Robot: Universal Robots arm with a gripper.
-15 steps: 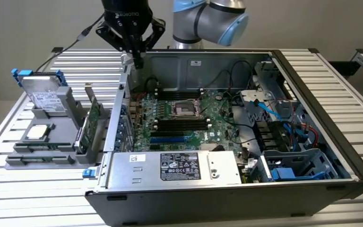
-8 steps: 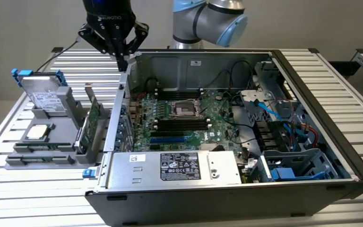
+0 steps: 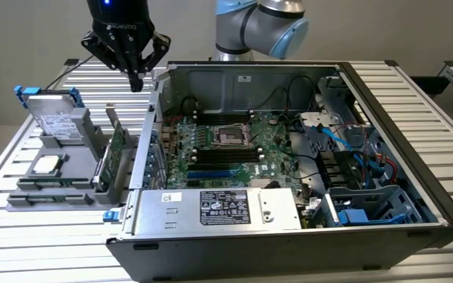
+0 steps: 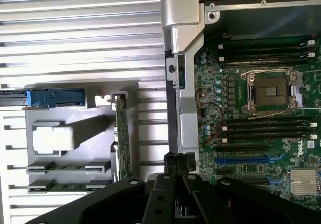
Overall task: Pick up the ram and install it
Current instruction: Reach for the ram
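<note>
A silver table [image 3: 38, 250] made of long slats holds everything. At the near end of the gray tray [image 3: 22, 203] lies the ram [image 4: 67, 187]. It is a thin green stick tucked in a groove, and its long side runs across the exterior view from left to right. Farther back and higher up, the gripper [image 3: 137, 82] hangs pinched shut with nothing in it. It is just beside the open computer case [image 3: 235, 88].
</note>
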